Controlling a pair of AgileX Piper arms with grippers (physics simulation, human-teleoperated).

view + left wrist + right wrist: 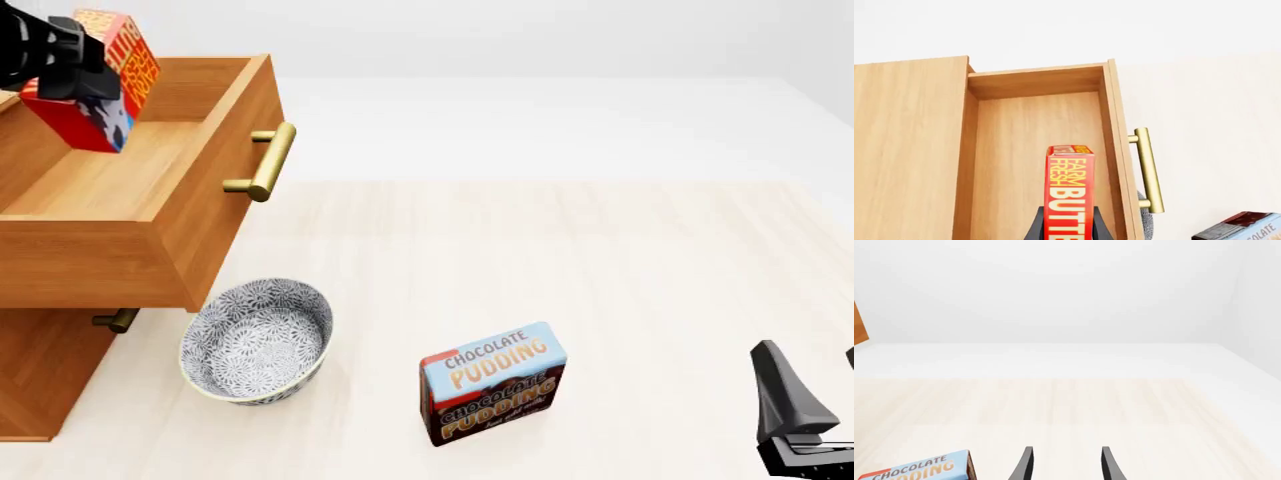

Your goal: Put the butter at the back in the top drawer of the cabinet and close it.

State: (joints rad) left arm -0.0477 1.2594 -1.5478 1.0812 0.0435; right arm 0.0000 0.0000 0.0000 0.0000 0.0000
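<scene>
— Where is the butter (102, 80)?

— Upper left of the front frame, clamped upright in my left gripper (70, 72), above the open top drawer (147, 170).

— And the drop?

— I judge straight down; long axis vertical. My right gripper (1064, 465) idles lower right, spread, empty.

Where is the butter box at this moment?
In the front view the butter is at the far left, held by the left gripper above the open top drawer of the cabinet.
</scene>
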